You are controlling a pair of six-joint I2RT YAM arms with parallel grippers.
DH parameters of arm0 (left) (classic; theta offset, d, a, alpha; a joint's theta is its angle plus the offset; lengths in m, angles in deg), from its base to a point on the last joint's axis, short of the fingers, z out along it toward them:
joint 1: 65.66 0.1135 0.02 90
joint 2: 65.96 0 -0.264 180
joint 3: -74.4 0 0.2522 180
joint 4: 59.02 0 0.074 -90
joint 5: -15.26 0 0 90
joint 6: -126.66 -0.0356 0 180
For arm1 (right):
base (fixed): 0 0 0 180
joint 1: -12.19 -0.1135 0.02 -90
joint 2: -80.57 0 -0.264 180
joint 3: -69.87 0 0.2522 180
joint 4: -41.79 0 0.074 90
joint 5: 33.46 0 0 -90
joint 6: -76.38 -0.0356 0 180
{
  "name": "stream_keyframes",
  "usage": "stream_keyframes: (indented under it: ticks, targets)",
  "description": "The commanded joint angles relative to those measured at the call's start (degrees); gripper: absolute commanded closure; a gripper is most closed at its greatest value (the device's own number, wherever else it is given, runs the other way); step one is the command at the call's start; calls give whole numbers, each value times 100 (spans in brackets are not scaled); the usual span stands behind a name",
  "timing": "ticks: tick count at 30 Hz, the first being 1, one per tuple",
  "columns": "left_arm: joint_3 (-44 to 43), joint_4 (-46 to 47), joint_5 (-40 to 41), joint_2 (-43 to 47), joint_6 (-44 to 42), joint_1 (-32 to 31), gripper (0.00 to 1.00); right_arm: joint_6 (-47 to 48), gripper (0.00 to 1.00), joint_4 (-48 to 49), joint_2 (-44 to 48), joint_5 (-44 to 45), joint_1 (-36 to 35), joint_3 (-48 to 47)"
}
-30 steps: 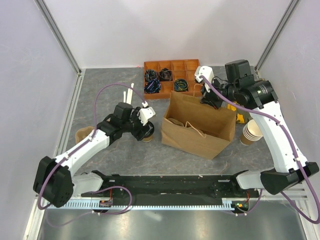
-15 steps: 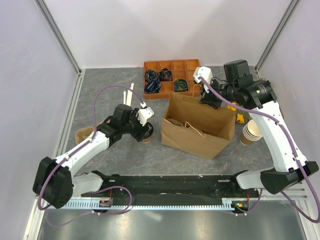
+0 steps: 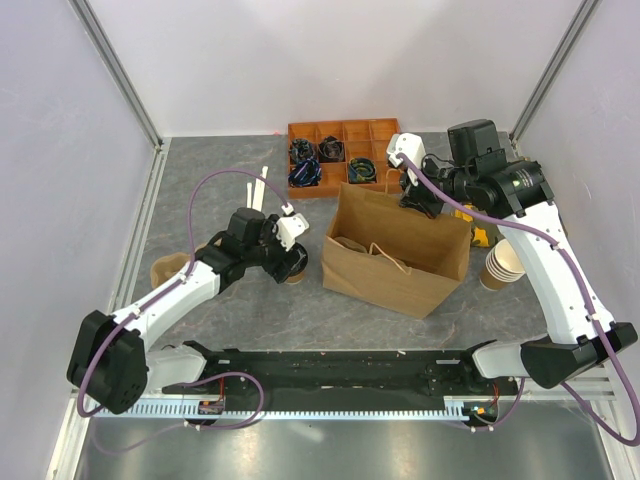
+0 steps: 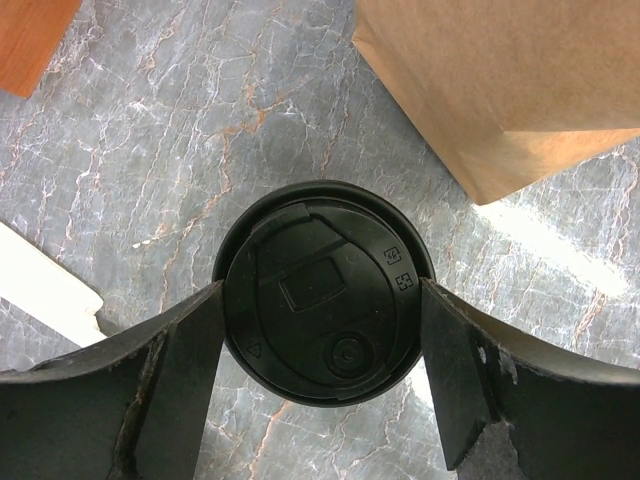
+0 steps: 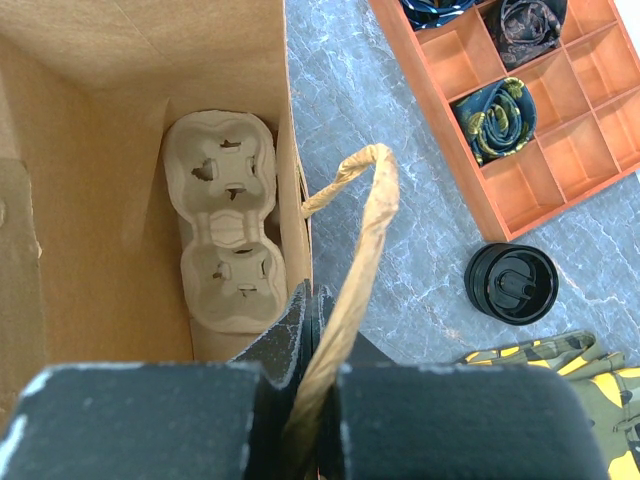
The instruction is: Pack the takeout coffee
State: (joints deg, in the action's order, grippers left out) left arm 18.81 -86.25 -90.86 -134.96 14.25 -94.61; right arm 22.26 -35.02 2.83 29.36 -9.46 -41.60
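Observation:
The takeout coffee (image 3: 295,267), a tan cup with a black lid (image 4: 322,288), stands on the grey table left of the brown paper bag (image 3: 398,252). My left gripper (image 3: 288,258) has one finger (image 4: 170,370) on each side of the lid, both touching its rim (image 4: 322,300). My right gripper (image 3: 412,195) is shut on the bag's twisted paper handle (image 5: 352,260) at the bag's far rim (image 5: 318,300). A pulp cup carrier (image 5: 225,235) lies inside the open bag (image 5: 120,150).
An orange compartment tray (image 3: 340,158) with dark items stands behind the bag. A stack of tan cups (image 3: 503,265), black lids (image 5: 512,283) and a yellow patterned glove (image 5: 585,370) lie right of it. White stirrers (image 3: 262,185) and a brown paper item (image 3: 165,268) lie to the left.
Almost nothing: the left arm has shifted very slightly around the cup. The right gripper still holds the bag handle.

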Motion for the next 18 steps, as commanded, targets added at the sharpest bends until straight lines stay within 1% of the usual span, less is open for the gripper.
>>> stream_keyframes:
  ticks: [1,3,4,6,7,11,15,18]
  targets:
    - [8,-322,302,-185,-325,21,19,139,100,100,83,-138,-32,-152]
    - [-19,-375,285,-168,-325,21,22,174,100,108,74,-139,-32,-178]
    - [-54,-410,285,-132,-308,12,28,183,100,108,57,-139,-41,-230]
    - [-141,-437,233,77,-220,21,32,209,100,108,48,-139,-85,-283]
    - [-185,-454,215,183,-167,30,36,305,100,100,65,-121,-120,-292]
    - [-466,-621,109,570,297,143,40,429,100,354,380,221,-409,-38]
    - [-870,-823,118,931,799,276,42,429,100,881,794,801,-1041,393]
    - [-1212,-902,83,1247,1159,311,43,324,100,891,918,1083,-1393,490]
